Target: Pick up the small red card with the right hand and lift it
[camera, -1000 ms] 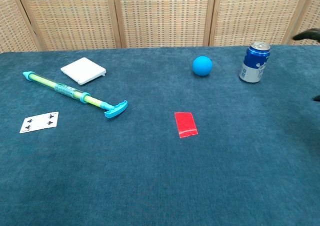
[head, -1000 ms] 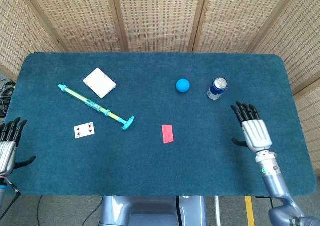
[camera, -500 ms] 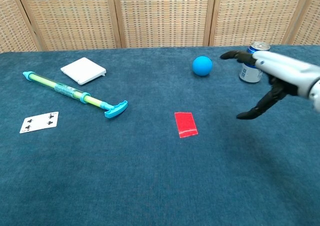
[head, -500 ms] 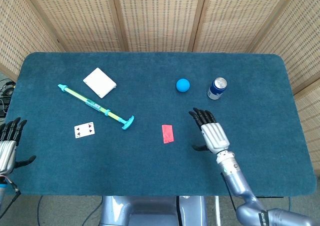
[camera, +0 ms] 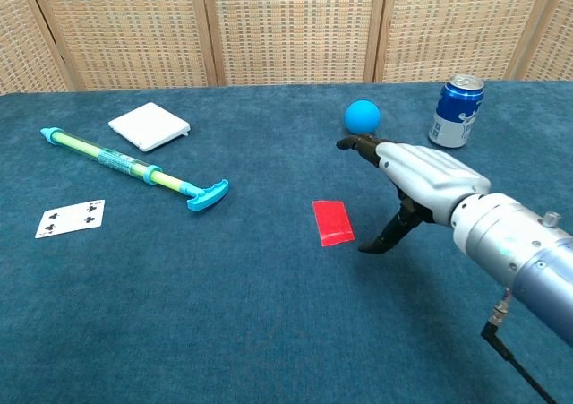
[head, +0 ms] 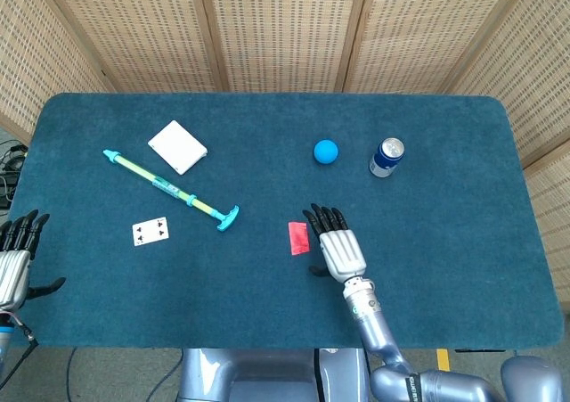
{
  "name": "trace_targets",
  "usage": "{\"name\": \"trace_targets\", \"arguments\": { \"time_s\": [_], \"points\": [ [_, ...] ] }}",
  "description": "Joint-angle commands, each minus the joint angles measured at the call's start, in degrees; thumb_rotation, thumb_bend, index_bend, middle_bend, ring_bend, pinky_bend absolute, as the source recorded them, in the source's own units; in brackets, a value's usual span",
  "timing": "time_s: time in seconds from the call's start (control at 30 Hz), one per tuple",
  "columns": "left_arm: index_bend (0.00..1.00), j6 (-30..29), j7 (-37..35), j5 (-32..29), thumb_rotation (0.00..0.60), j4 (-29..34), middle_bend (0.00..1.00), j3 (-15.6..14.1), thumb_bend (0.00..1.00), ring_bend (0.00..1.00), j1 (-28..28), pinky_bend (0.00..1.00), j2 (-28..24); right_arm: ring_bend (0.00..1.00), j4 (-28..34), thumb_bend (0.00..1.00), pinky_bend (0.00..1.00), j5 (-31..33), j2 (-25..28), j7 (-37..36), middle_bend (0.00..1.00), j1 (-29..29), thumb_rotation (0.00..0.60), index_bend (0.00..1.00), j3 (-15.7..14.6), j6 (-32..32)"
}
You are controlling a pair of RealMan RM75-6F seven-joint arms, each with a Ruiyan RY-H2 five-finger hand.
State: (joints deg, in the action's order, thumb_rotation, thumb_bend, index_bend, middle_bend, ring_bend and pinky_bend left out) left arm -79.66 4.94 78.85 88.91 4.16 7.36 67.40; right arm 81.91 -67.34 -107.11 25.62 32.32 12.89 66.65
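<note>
The small red card (head: 297,236) (camera: 332,221) lies flat on the blue table cloth, near the middle. My right hand (head: 335,246) (camera: 414,182) hovers just to the card's right, palm down with fingers spread and thumb hanging low beside the card; it holds nothing. In the head view the fingertips are just beyond the card's upper right corner. My left hand (head: 15,255) rests open at the table's far left edge, seen only in the head view.
A blue ball (head: 326,151) (camera: 362,116) and a blue soda can (head: 386,157) (camera: 456,110) stand behind the right hand. A teal and yellow pump stick (head: 172,191) (camera: 134,167), a white box (head: 177,147) (camera: 149,125) and a playing card (head: 150,232) (camera: 71,218) lie to the left.
My right hand has swept leftward from the table's right side to just beside the red card. The left hand and all objects stayed where they were.
</note>
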Motion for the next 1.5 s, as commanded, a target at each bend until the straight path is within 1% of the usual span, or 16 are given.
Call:
{"name": "trace_targets", "arguments": {
  "time_s": [0.03,0.27,0.47,0.67,1.1,1.4,1.43,1.5],
  "points": [
    [0.0,0.12,-0.27,-0.42,0.6,-0.14,0.0,0.17,0.07,0.0,0.0,0.0,0.01,0.0,-3.93,0.23,0.0,1.15,-3.5,2.03,0.0,1.19,0.6,0.03,0.23,0.42],
    [0.0,0.56,-0.86,-0.68,0.6,-0.44,0.0,0.2,0.07,0.0,0.16,0.0,0.05,0.0,-8.68,0.24,0.0,2.57,-7.64,3.25,0.0,2.55,0.6,0.03,1.29,0.02],
    [0.0,0.94,-0.96,-0.74,0.6,-0.69,0.0,0.08,0.07,0.0,0.29,0.0,0.17,0.0,-12.16,0.28,0.0,2.47,-9.66,3.55,0.0,3.61,0.6,0.03,1.98,-0.05],
    [0.0,1.05,-0.94,-0.92,0.6,-0.83,0.0,0.1,0.07,0.0,0.35,0.0,0.28,0.0,-13.84,0.32,0.0,2.34,-10.42,3.13,0.0,4.05,0.6,0.03,2.36,-0.25],
    [0.0,1.37,-0.79,-1.23,0.6,-0.87,0.0,0.07,0.07,0.0,0.49,0.0,0.34,0.0,-15.84,0.32,0.0,2.83,-11.17,3.35,0.0,5.03,0.6,0.03,3.05,-1.49],
    [0.0,1.35,-1.17,-1.23,0.6,-0.9,0.0,0.05,0.07,0.0,0.48,0.0,0.26,0.0,-19.91,0.33,0.0,2.09,-12.64,3.18,0.0,6.15,0.6,0.05,3.38,-1.71],
    [0.0,1.33,-1.18,-1.18,0.6,-0.9,0.0,0.02,0.07,0.0,0.47,0.0,0.26,0.0,-20.34,0.34,0.0,2.01,-12.77,3.1,0.0,6.29,0.6,0.05,3.42,-1.82],
    [0.0,1.34,-1.15,-1.1,0.6,-0.87,0.0,-0.04,0.07,0.0,0.48,0.0,0.26,0.0,-21.0,0.42,0.0,1.97,-12.99,2.93,0.0,6.49,0.6,0.06,3.53,-2.02]
  ]
}}
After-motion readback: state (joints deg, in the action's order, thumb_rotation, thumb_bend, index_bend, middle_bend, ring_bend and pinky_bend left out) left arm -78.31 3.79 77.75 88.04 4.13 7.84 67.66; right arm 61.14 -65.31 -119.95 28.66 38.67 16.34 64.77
